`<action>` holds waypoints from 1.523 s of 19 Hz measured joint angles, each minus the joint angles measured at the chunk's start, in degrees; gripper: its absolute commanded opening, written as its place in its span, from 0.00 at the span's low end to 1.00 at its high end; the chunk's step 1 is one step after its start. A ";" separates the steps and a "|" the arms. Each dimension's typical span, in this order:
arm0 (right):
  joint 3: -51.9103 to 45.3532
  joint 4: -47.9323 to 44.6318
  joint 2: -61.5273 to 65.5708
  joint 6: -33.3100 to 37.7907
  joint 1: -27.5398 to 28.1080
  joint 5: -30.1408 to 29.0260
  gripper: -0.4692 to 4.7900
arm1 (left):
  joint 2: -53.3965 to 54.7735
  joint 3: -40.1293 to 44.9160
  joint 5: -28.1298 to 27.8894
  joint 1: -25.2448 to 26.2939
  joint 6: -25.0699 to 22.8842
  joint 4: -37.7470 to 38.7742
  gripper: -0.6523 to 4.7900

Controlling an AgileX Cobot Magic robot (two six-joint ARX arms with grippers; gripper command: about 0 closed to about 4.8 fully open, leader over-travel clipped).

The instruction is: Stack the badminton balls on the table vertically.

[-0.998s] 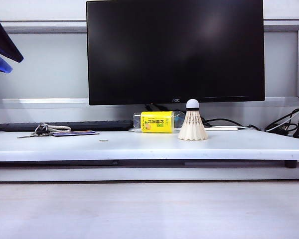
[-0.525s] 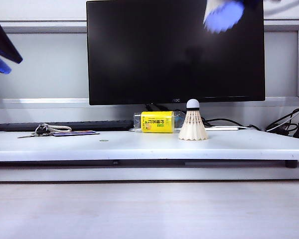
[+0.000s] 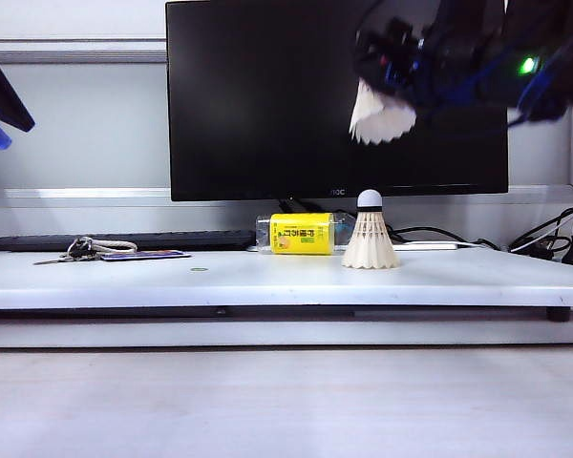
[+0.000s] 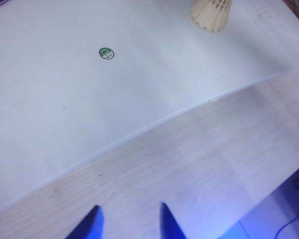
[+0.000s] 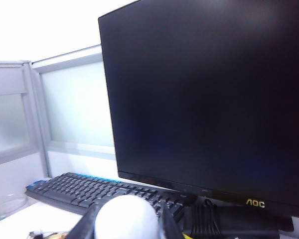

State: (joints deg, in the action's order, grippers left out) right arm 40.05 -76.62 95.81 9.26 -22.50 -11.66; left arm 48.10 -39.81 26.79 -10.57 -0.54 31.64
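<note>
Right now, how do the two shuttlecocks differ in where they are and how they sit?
The standing shuttlecock rests on the white table, while the carried shuttlecock is up in the air in front of the monitor.
The standing shuttlecock is free and upright, cork tip on top; the carried shuttlecock is held in the right gripper and looks tilted.
The open left gripper holds neither.
Both have cream-white feather skirts.
</note>
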 measured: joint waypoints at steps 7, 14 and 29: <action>6.05 -2.82 9.57 -0.04 0.02 1.55 0.32 | 0.00 0.00 0.00 0.00 -0.02 0.76 0.41; 6.75 -0.90 11.43 -0.09 0.04 1.62 0.32 | 0.00 1.79 0.02 0.00 -0.07 0.57 0.41; 4.35 -0.28 12.76 0.11 0.39 6.99 0.38 | 0.00 1.79 0.07 0.00 -0.07 0.33 0.41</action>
State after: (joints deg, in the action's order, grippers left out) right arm 44.40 -76.90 108.57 9.37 -22.11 -4.67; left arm 48.10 -38.02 26.85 -10.57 -0.60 31.97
